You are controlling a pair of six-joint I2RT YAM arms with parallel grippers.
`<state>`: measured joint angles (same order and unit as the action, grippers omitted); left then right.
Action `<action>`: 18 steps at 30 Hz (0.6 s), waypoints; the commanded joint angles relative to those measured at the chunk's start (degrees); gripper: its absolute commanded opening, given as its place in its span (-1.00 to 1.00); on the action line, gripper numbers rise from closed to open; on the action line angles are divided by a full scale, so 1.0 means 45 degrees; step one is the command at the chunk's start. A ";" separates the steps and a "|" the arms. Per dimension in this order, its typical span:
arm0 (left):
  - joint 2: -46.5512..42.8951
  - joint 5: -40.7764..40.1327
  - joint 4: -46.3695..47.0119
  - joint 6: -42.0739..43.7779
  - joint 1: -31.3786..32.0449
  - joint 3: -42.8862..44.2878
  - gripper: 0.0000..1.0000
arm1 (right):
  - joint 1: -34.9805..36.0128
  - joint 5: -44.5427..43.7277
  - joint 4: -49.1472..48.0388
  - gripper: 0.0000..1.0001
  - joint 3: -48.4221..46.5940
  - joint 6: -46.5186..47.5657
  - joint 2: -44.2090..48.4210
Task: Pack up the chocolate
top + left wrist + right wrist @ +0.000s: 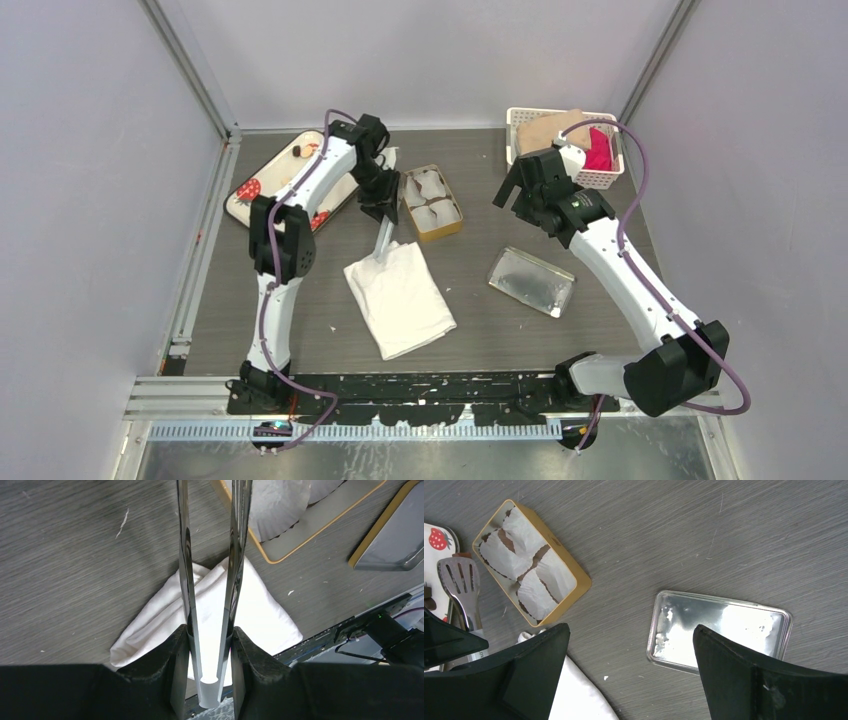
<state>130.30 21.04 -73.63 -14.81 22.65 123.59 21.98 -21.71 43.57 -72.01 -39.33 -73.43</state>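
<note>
One small dark chocolate lump (298, 151) lies on the far end of the white strawberry-print tray (268, 190). A dark piece (429, 602) shows at the left edge of the right wrist view. My left gripper (378, 205) (210, 630) is shut on metal tongs (186, 570) near their hinge end, held above the white cloth (260, 610). The slotted tong tips (458, 577) point toward the tray. The gold tin (431, 202) (531, 565) with white paper cups sits just right of it. My right gripper (520, 190) (629, 630) is open and empty, above the table between tin and lid.
A silver lid (531, 281) (719, 630) lies inside-up right of centre. The folded white cloth (400, 296) lies at centre front. A white basket (600, 178) holding tan and pink items stands at the back right. Frame rails run along both sides.
</note>
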 commanded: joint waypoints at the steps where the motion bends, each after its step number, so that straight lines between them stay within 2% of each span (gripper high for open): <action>1: -0.0259 0.0569 0.0524 -0.0309 0.0141 0.0219 -1.00 | -0.0047 0.0023 -0.0185 0.97 -0.0565 0.0103 0.0084; 18: 0.0662 0.0927 0.0814 -0.1039 0.0278 0.0470 -1.00 | -0.0059 0.0103 -0.0142 0.98 -0.0364 0.0005 0.0264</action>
<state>134.02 23.24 -71.22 -18.04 23.64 123.61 21.98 -20.80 43.81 -72.12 -39.33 -73.56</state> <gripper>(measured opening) 0.328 0.987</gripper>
